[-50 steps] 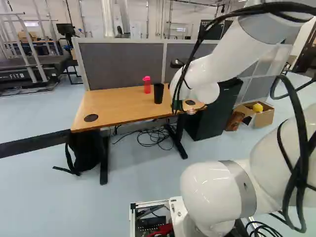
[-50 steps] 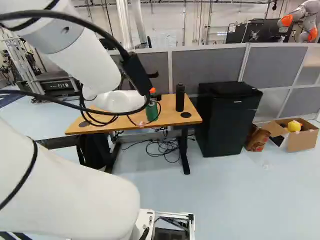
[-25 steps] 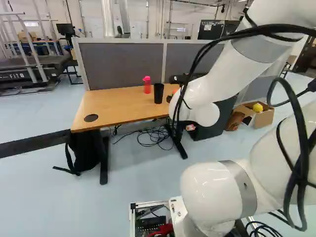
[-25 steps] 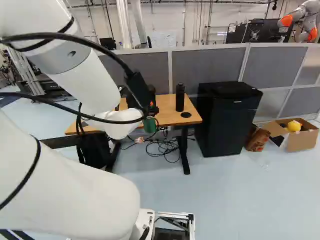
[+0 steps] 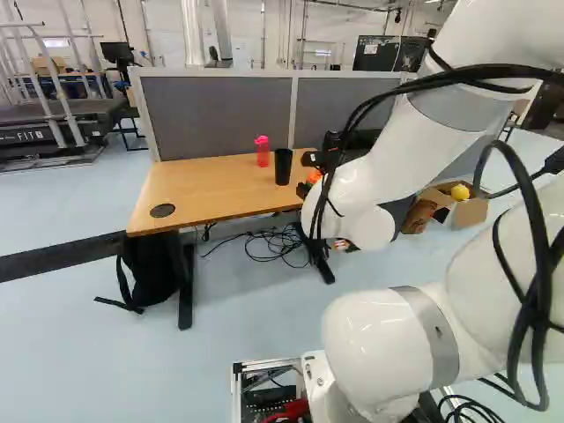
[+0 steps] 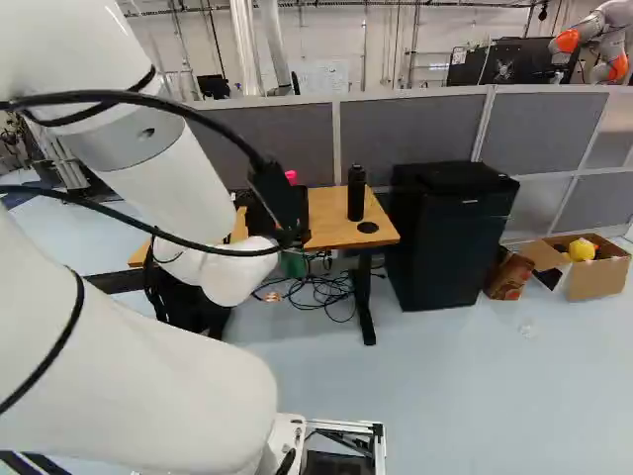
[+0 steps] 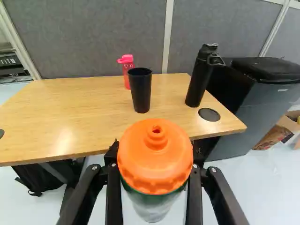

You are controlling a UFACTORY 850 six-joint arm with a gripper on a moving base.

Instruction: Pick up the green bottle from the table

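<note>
1. Two jaws of the black gripper [image 5: 308,174] are clamped on the green bottle [image 7: 153,201], one on each side below its orange lid [image 7: 154,154].
2. The green bottle is off the desk [image 7: 70,112], out over the floor just beyond its front edge.
3. A black cup [image 7: 140,89] stands on the desk, between the front and back edges.
4. Behind it, near the back edge, is a pink bottle [image 7: 127,70].
5. A black bottle [image 6: 356,193] stands upright towards the right-hand end, near a round black disc [image 7: 209,114].
6. Pale lettering marks the treadmill [image 5: 35,137] at the left of the left base view.
</note>
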